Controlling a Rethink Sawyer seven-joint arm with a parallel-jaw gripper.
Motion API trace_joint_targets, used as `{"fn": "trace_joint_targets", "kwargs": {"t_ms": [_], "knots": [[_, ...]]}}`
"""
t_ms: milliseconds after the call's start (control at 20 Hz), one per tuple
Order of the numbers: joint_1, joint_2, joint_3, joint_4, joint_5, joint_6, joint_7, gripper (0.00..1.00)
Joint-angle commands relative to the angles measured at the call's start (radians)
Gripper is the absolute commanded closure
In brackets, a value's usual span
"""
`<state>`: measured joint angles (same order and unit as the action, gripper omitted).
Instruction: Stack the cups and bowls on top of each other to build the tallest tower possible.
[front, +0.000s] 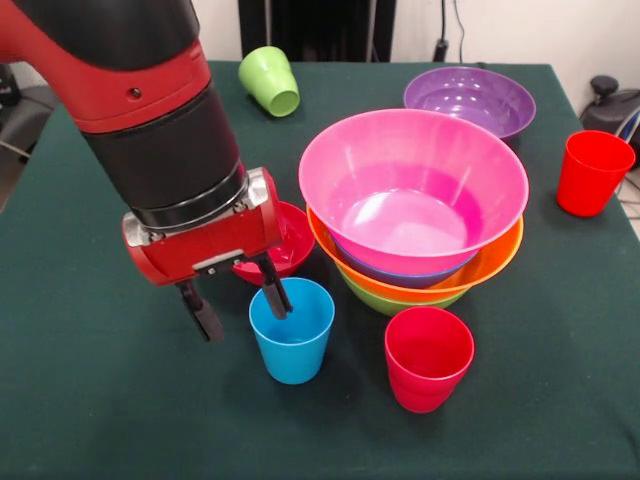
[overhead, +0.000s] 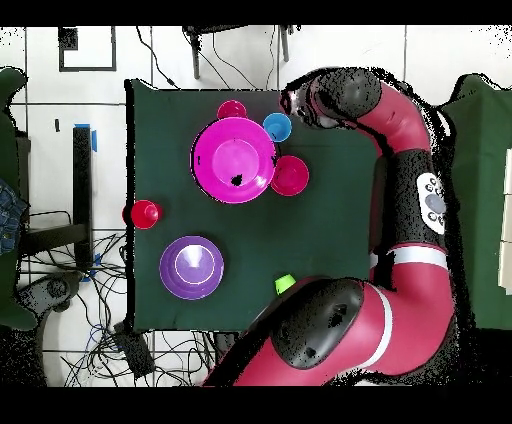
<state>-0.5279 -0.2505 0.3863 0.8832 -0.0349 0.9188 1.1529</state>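
Standing upright, mouth up, the blue cup (front: 292, 342) sits on the worktop (front: 100, 400) beside the tower (front: 414, 205). The gripper's (front: 240, 305) fingers (front: 275, 295) are spread, both still higher than the cup.

Front cam: close, raised, angled down across the table (front: 90, 400). Frame covers most of the green cloth; far edge and some floor at top. Arm (front: 150, 120) drops in from upper left and fills that corner.

Overhead cam: high, straight down, wide. Whole table (overhead: 330, 240) in frame plus tiled floor, cables and chairs around it. Arm (overhead: 400, 150) enters from the bottom and runs up the right side.

Views are turned half round against each other. Shared: the tabletop, e.g. pink bowl (front: 413, 185) (overhead: 234, 159), purple bowl (front: 470, 98) (overhead: 191, 267), blue cup (front: 292, 330) (overhead: 277, 127).
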Motion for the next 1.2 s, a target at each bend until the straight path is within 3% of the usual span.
{"fn": "trace_joint_targets", "kwargs": {"t_ms": [50,650,1200], "knots": [[0.015,0.03,-0.01,0.188,-0.044,-0.119,0.107,0.0],[0.035,0.067,-0.054,0.184,-0.037,-0.033,0.119,0.0],[0.057,0.085,-0.099,0.152,-0.058,-0.049,0.105,0.0]]}}
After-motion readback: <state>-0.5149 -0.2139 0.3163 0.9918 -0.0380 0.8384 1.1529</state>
